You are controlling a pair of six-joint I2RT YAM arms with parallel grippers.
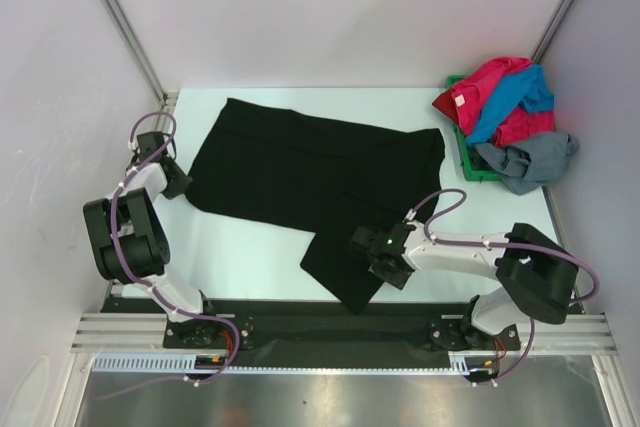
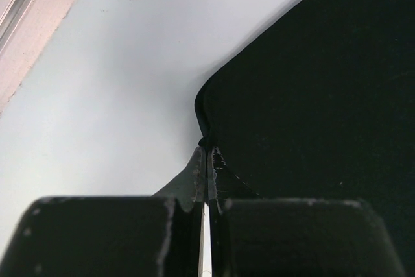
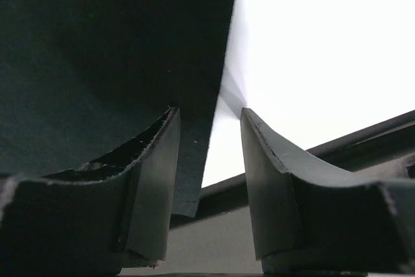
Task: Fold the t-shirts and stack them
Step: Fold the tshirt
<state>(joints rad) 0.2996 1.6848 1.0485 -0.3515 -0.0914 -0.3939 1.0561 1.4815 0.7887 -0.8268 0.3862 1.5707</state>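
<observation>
Left tool (image 2: 206,152) is pinching black t-shirt (image 1: 300,162) corner — right tool (image 3: 211,115), jaws apart, is straddling its hem by near edge of table (image 1: 250,247).

White links and bulky black joints make up the left arm (image 1: 130,232) and right arm (image 1: 455,252); purple cables (image 1: 445,194) loop along both. A green light (image 1: 389,241) glows on the right wrist. The fingers (image 3: 152,180) are black, with scuffed edges.

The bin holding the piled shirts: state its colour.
Green plastic bin, clearest in the top external view.
</observation>
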